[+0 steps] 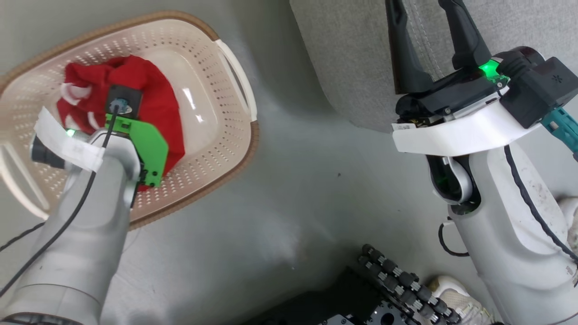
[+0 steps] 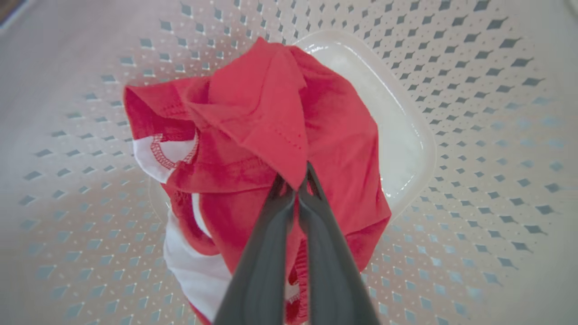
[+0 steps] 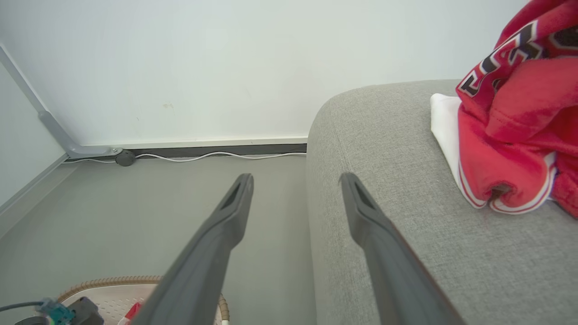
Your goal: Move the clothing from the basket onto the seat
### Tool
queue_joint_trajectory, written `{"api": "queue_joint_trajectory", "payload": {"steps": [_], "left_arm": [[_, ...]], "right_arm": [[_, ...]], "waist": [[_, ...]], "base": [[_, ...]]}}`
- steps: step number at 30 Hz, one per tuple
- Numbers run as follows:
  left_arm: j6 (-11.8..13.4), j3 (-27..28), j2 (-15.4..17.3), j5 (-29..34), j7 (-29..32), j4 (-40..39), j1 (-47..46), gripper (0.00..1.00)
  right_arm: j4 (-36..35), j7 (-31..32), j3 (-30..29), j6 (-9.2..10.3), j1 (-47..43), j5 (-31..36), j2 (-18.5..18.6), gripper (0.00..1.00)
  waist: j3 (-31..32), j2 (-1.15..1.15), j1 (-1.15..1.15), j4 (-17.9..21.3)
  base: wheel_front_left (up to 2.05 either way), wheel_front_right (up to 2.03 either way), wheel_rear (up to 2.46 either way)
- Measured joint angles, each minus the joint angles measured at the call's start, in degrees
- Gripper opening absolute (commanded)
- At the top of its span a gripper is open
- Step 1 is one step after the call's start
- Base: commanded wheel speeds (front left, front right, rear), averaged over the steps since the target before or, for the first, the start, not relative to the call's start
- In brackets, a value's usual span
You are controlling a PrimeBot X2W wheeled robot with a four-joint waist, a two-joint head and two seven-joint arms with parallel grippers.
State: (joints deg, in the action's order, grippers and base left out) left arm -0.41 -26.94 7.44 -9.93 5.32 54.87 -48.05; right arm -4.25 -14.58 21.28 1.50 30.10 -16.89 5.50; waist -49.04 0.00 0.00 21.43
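Nearest to you, in the left wrist view, the left gripper (image 2: 298,186) has its two dark fingers pressed together on a raised fold of the clothing (image 2: 271,113), pinching the red fabric right at their tips. The jersey is bunched up, with white trim showing at its lower left. It lies inside the basket (image 2: 474,90), partly covering the smooth bottom panel, with perforated walls all round it. In the head view the basket stands on the grey floor (image 1: 293,189), well apart from the seat (image 3: 384,149), and your left forearm reaches down over the red heap. On your other side, the right gripper (image 3: 295,180) has its fingers spread wide with nothing between them. It hangs at the rounded corner of the grey cushion, one finger over the floor and the other over the upholstery. Farther along the cushion, a second red garment (image 3: 510,135) with black-and-white lettering rests on a white cloth (image 3: 445,117). Beyond that, a white cable (image 3: 203,155) runs along the foot of the pale wall (image 3: 226,67).
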Motion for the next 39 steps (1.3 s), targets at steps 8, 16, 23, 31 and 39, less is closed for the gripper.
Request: {"api": "queue_joint_trajectory", "payload": {"steps": [8, 16, 23, 31, 39], "left_arm": [[-0.6, 2.3, -3.7, -3.8, -8.2, -1.5, 3.5, 0.00], [-1.8, 3.4, -4.8, -7.0, -14.4, -2.6, 6.4, 0.00], [-2.6, 4.7, -5.0, -9.8, -18.5, -3.9, 9.1, 0.00], [-3.7, 6.3, -5.3, -13.3, -19.1, -6.1, 12.3, 0.00], [-4.6, 6.9, -5.5, -14.5, -19.6, -12.9, 14.3, 0.00]], "right_arm": [[2.4, 0.0, -1.2, 0.00, -0.1, 0.4, 1.5, 1.00], [4.6, 0.0, -2.1, 0.01, -1.4, 0.3, 2.9, 1.00], [6.8, 0.0, -2.3, 0.00, -3.9, 0.3, 4.0, 1.00], [9.4, 1.1, -2.6, 0.02, -8.0, -0.3, 4.9, 1.00], [11.1, 2.2, -2.5, 0.02, -11.8, -1.4, 4.9, 1.00]], "waist": [[4.6, 0.00, 0.00, -3.4], [9.5, 0.00, 0.00, -7.0], [14.9, 0.00, 0.00, -10.6], [21.6, 0.00, 0.00, -14.1], [29.1, 0.00, -0.01, -17.2]], "base": [[0.00, 0.00, 0.00], [0.00, 0.00, 0.00], [0.00, 0.00, 0.00], [0.00, 0.00, 0.00], [0.00, 0.00, 0.00]]}}
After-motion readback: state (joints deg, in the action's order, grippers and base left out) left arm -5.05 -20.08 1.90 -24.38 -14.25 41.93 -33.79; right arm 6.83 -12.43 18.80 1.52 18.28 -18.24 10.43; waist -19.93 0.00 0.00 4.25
